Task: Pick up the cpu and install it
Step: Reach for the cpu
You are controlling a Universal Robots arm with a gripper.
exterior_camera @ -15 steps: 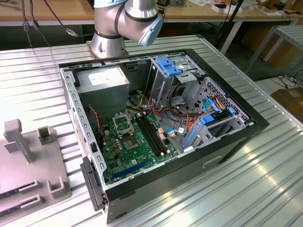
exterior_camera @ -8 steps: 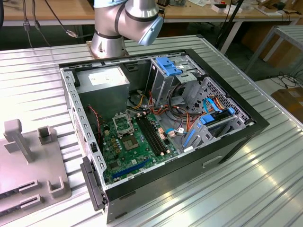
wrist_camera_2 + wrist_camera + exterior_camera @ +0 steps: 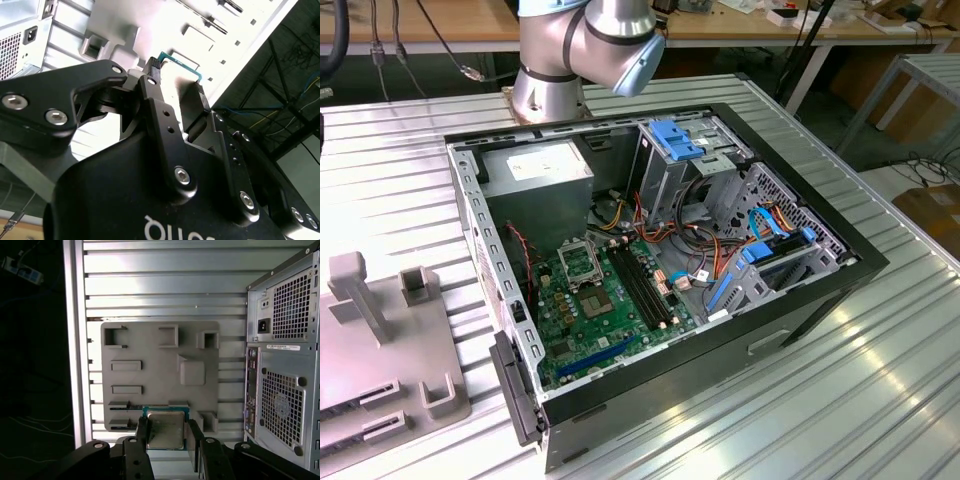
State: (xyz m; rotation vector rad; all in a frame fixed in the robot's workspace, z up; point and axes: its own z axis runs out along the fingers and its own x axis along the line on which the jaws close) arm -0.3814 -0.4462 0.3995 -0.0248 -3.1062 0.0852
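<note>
Closest to the lens in both wrist views is the end effector [image 3: 166, 434] [image 3: 176, 80]. I see it pinching the cpu [image 3: 165, 426] [image 3: 180, 60] by two opposite edges, one black finger [image 3: 142, 437] on each side. Cpu sits flat between the tips, dull silver top facing the first wrist camera, green rim showing along one edge. Second wrist view gets it edge-on, just a thin green line between the fingers. It's held up clear of the fixture plate.

Behind it in the first wrist view is the grey fixture plate [image 3: 150, 347] with raised blocks and pockets, lying on the slatted aluminium table [image 3: 165, 290]. I can't tell which pocket the cpu lines up with. Just beside the plate stands the computer case [image 3: 282, 405], rear panel with vent grilles and power inlet toward that camera.

Exterior view:
- Computer case [image 3: 820, 295] sits mid-frame with its side off, green motherboard [image 3: 570, 345] lying in the bottom.
- Silver-framed socket [image 3: 582, 262] is left of centre on the board, long black memory slots [image 3: 645, 290] just to its right in the frame.
- Power supply [image 3: 535, 172] is upper left inside the case, blue drive bracket [image 3: 680, 138] upper centre.
- Arm [image 3: 585, 45] shows a silver joint at the top of the frame, behind the case.
- Fixture plate [image 3: 390, 350] is at the exterior view's left, well apart from the socket.
</note>
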